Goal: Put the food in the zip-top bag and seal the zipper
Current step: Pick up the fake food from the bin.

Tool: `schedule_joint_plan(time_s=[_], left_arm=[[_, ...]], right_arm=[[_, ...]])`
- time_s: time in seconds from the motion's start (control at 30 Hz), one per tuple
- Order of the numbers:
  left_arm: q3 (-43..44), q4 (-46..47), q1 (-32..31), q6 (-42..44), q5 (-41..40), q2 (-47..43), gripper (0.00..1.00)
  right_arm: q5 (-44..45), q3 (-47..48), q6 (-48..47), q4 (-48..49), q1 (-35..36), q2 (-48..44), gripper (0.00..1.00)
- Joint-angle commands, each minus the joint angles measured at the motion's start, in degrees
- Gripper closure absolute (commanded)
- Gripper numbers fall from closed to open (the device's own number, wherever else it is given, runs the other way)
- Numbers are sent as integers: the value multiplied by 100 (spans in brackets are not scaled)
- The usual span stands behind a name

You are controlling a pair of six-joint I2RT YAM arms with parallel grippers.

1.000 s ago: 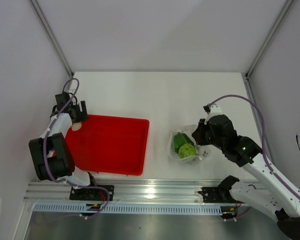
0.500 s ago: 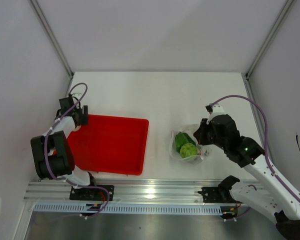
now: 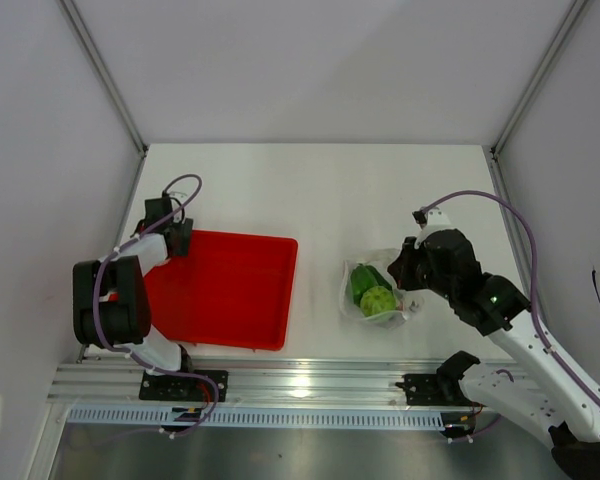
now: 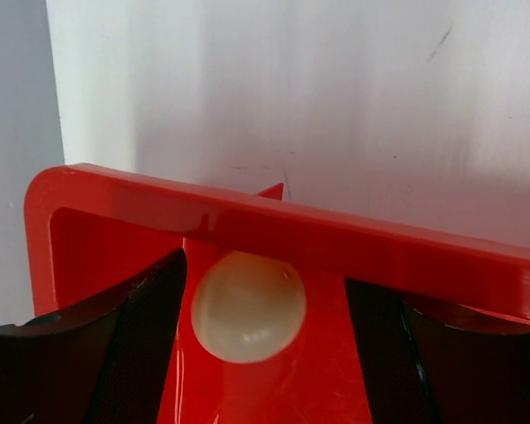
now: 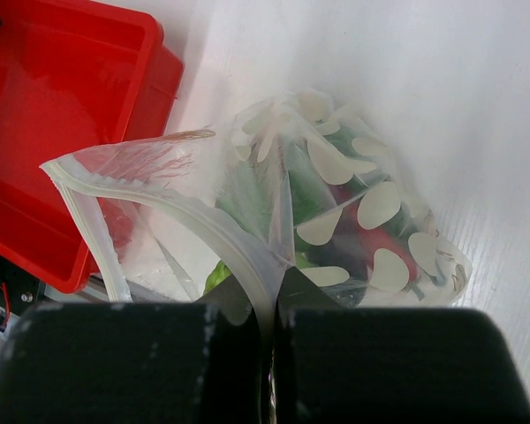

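Note:
The zip-top bag (image 3: 375,290) lies right of the red tray (image 3: 220,290), its mouth gaping open. Inside it are a round green vegetable (image 3: 377,299) and a long green pepper (image 3: 360,280). The right wrist view shows the bag (image 5: 336,203), a red chili (image 5: 384,238) inside it and the zipper (image 5: 159,199) curving open. My right gripper (image 3: 405,270) (image 5: 272,300) is shut on the bag's zipper edge. My left gripper (image 3: 175,240) (image 4: 261,353) is open at the tray's far-left corner, its fingers either side of a pale cream ball (image 4: 247,305) without touching it.
The tray's rim (image 4: 336,234) runs just beyond the ball. The tray (image 5: 62,132) sits close to the bag's left. A white side wall stands just left of the left arm. A metal rail runs along the table's near edge (image 3: 300,380).
My left gripper has turned and come down at the tray's corner, and now covers the pale ball. The right gripper and bag have barely moved.

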Motion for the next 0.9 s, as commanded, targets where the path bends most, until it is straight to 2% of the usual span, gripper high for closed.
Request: schedule_joint_plan(time_s=[0.0,0.33,0.53,0.63,0.73,0.87], left_arm=[[-35,262,-34,133,-245,-63,26],[-62,51,-87,195,-667,-168,26],[-299,-116,-201,336,-193,-563,27],[-282,-283,-210,327,-26,-617,23],[-133,-511,-192,65,62,-573,20],[368,-1056,-192,-481,-330,-284,19]], right_arm=[[-32,57,-50,32,-35,-126,100],[-102,49,-33,6,-44,-205,100],[-163,13,20,41,-52,-205,100],[-216,5,29,76,-52,-205,100],[-225,-22,-15,94,-52,-205,100],[-234,-57,-15,120,-52,-232,100]])
